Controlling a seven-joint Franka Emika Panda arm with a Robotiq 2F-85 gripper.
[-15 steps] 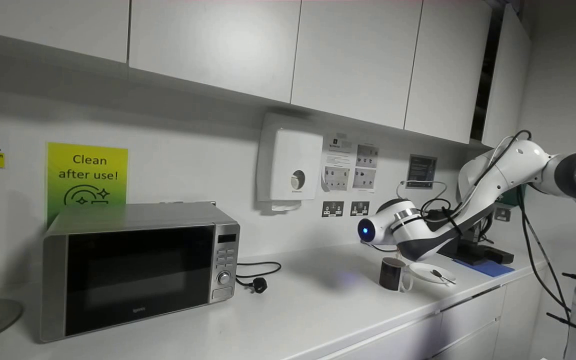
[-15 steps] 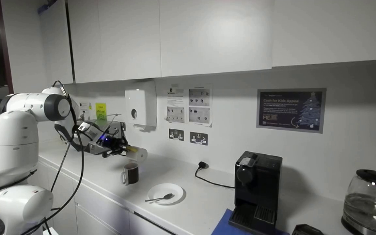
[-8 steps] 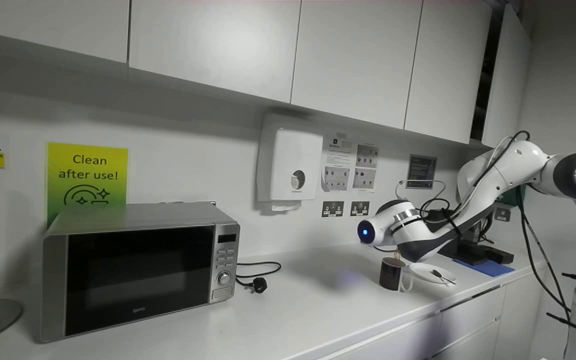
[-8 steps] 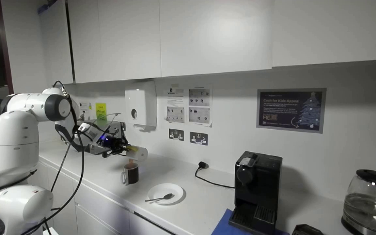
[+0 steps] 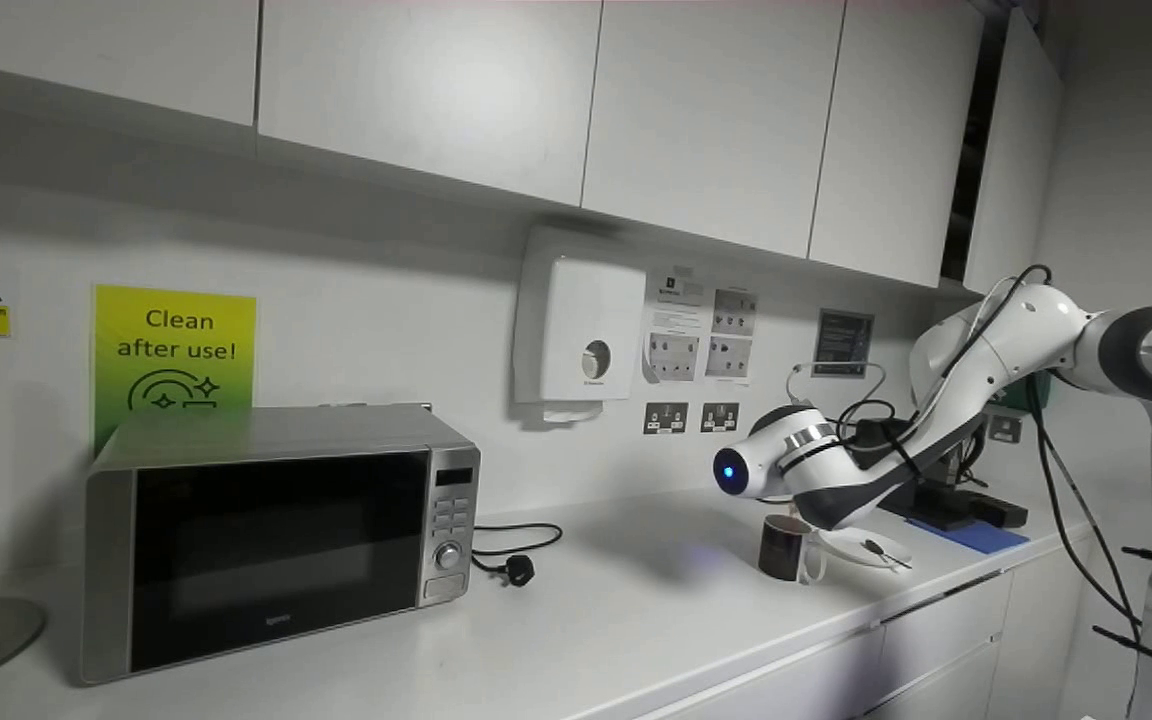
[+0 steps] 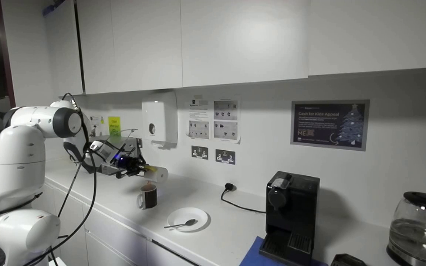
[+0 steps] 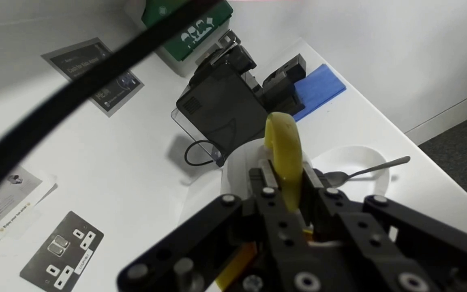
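Pincer (image 7: 288, 175): clamped about the yellow handle (image 7: 286, 138) of the white cup (image 6: 156, 174); the hold needs to be firm, since a slip would swing the cup.
Cup: raised, tipped onto its side over the mug (image 6: 150, 197), apart from it; best turned slowly, by wrist alone.
Stream (image 6: 148, 182): a thin brown streak between cup and mug, seemingly liquid falling; an even tilt should make it narrow and well aimed.
Mug: dark, upright on the counter (image 5: 576, 615), just below the cup; its fill cannot be seen, so a cautious, unhurried pour seems wise.
Plate (image 6: 186, 212): near the mug, bearing a spoon (image 6: 190, 222); a sideways drift could splash it.
Coffee machine (image 6: 290, 210): well apart, beyond the plate.
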